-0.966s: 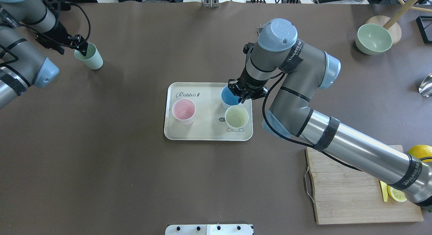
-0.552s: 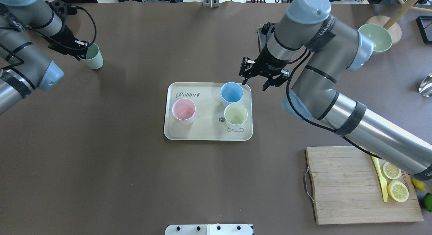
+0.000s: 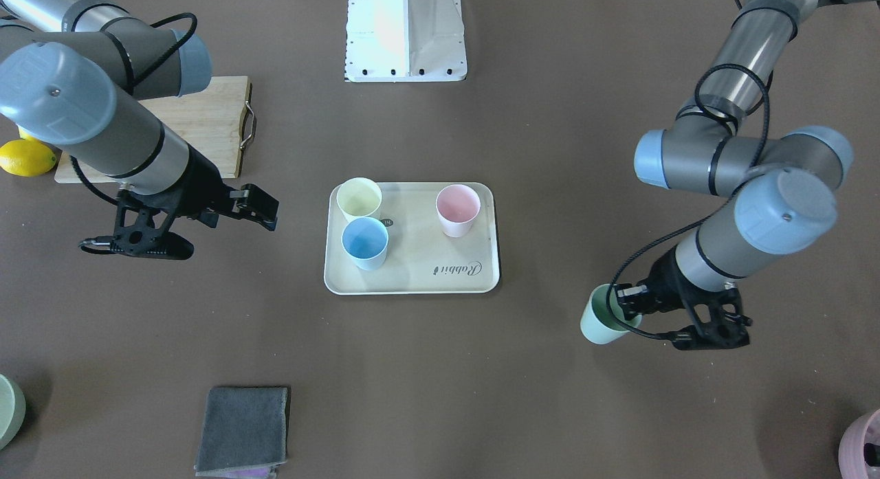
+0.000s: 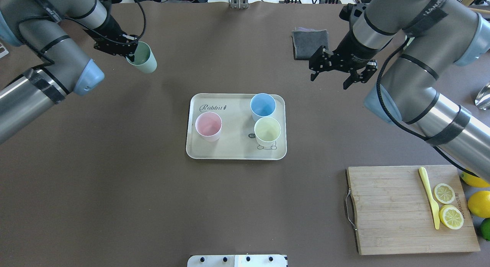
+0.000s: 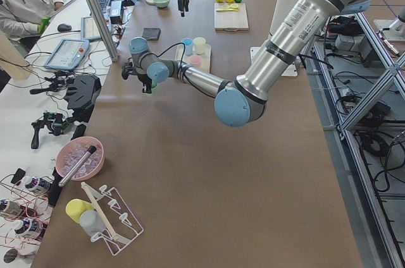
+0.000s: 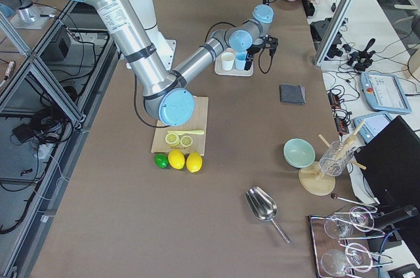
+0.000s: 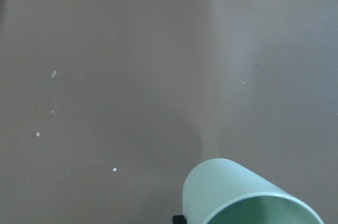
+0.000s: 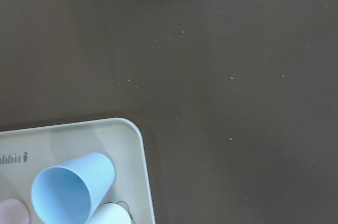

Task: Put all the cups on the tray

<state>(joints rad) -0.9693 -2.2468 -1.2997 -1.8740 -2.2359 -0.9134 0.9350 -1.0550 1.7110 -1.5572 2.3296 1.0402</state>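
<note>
— How far along are they with those cups?

— Most of the way, I'd say. Three stand upright on the flat cream-beige rectangular tray point(image 4: 233, 149) with the Rabbit script. The small pastel pink plastic tumbler point(image 4: 208, 126) is alone on one side. The light blue tumbler point(image 4: 263, 106) and the pale yellow tumbler point(image 4: 267, 131) sit just beside each other on the other side, nearly touching.

— And the fourth?

— The mint green tumbler point(image 4: 142, 59) is the one left. It's well apart from the tray, out toward the far corner on the robot's left side. The left gripper point(image 4: 131, 54) has it pinched by the rim, one finger inside and one outside as far as I can make out. The cup hangs about upright, mouth up. In the left wrist view it looks clear of the brown table point(image 4: 237, 205), though I couldn't say how high.

— What's the other arm doing?

— Nothing with a cup. The right gripper point(image 4: 329, 81) hangs empty with its fingers spread wide, out past the tray's far right corner and near a folded dark grey cloth point(image 4: 308, 43).

— So what remains?

— By my reckoning, one carry: bring the green one over and set it down upright. There's bare room in the middle of the tray and beside the pink one, so space shouldn't be a problem.
</note>
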